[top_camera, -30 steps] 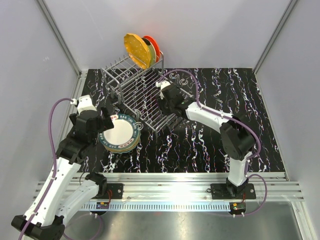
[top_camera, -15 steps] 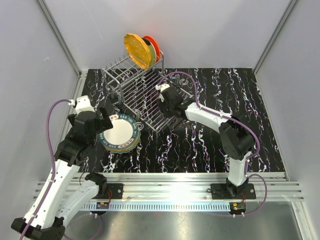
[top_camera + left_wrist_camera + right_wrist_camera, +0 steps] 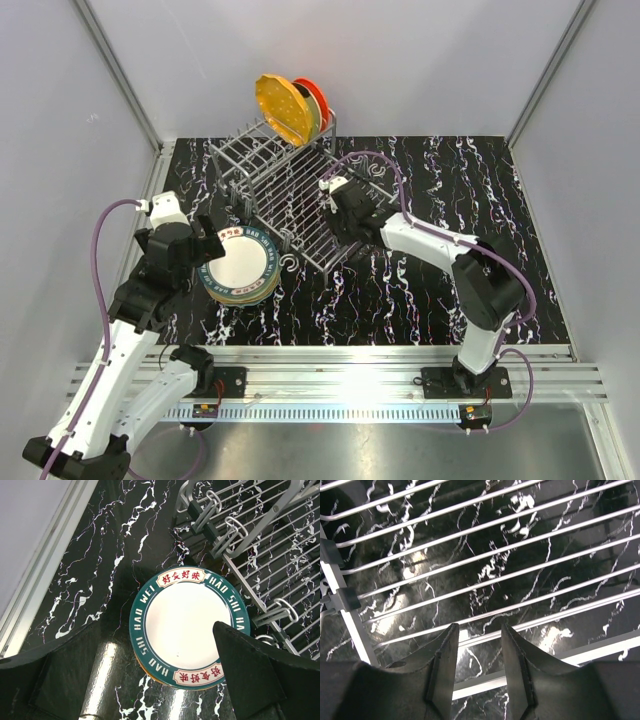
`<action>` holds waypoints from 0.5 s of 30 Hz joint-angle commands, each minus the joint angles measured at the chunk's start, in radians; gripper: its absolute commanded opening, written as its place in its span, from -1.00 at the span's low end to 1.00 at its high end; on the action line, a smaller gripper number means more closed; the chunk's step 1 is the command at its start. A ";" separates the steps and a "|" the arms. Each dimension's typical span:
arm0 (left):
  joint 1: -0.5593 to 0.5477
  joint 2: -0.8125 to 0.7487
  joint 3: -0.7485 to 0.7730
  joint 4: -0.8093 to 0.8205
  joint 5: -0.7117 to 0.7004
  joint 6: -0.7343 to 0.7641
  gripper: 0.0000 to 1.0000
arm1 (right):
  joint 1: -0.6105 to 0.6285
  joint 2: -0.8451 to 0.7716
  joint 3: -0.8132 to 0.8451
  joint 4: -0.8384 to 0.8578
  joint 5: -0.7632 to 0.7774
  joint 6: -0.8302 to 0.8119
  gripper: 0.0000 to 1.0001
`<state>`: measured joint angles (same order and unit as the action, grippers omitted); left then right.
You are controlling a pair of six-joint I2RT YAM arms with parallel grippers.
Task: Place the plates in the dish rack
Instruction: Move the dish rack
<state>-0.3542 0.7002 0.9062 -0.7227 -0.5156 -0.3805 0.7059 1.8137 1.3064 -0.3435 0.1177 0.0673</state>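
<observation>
The left arm reaches up from the lower left of the overhead view, and the left gripper (image 3: 212, 243) hangs over the near-left side of the stack of plates (image 3: 240, 270), jaws released as wide as they go and grasping nothing. In its wrist view the two dark fingers (image 3: 250, 675) fill the lower corners, with the stack showing between them. The right arm bends in from the lower right, and the right gripper (image 3: 337, 213) sits at the right edge of the dish rack (image 3: 285, 195) at frame centre. Its fingers (image 3: 442, 660) are half apart over the rack's wires, and I cannot tell whether they pinch anything. The black table (image 3: 450, 210) with white veining shows through the grid. The rack is silver wire, lying diagonally, with its curled feet just beside the stack. The top plate (image 3: 187, 625) is white with a teal rim bearing red characters and the words HAO WEI and HAO SHI. At the upper centre, an orange dotted plate (image 3: 280, 108) and a red-orange plate (image 3: 316, 98) stand on edge in the raised slots, leaning slightly.
</observation>
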 commanded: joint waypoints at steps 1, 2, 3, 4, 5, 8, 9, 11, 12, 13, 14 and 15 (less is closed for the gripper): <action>0.006 -0.007 -0.001 0.051 0.002 0.003 0.98 | 0.006 -0.042 -0.053 -0.163 0.022 0.005 -0.08; 0.006 -0.008 -0.003 0.049 0.002 0.003 0.98 | 0.006 -0.050 -0.062 -0.164 0.026 0.003 -0.08; 0.006 -0.010 -0.001 0.049 0.002 0.005 0.98 | 0.006 -0.054 -0.065 -0.166 0.025 0.003 -0.08; 0.006 -0.008 -0.003 0.049 0.002 0.003 0.98 | 0.004 -0.062 -0.068 -0.170 0.022 0.002 -0.09; 0.006 -0.010 -0.003 0.049 0.002 0.005 0.98 | 0.004 -0.063 -0.068 -0.181 0.013 0.002 -0.10; 0.006 -0.008 -0.003 0.049 0.003 0.005 0.98 | 0.006 -0.079 -0.087 -0.187 0.016 0.009 -0.10; 0.004 -0.008 -0.004 0.049 0.005 0.005 0.98 | 0.006 -0.088 -0.091 -0.186 0.020 0.011 -0.09; 0.006 -0.007 -0.003 0.049 0.005 0.003 0.98 | 0.004 -0.099 -0.114 -0.181 0.020 0.015 -0.09; 0.006 -0.007 -0.003 0.049 0.005 0.003 0.98 | 0.006 -0.108 -0.119 -0.181 0.019 0.017 -0.08; 0.006 -0.007 -0.003 0.049 0.005 0.003 0.98 | 0.004 -0.112 -0.124 -0.183 0.020 0.017 -0.08; 0.006 -0.007 -0.003 0.049 0.006 0.005 0.98 | 0.006 -0.117 -0.131 -0.180 0.019 0.020 -0.07; 0.004 -0.005 -0.003 0.049 0.008 0.005 0.98 | 0.006 -0.125 -0.133 -0.180 0.017 0.020 -0.07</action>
<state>-0.3538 0.7002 0.9062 -0.7227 -0.5152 -0.3809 0.7059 1.7237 1.2148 -0.3870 0.1226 0.0677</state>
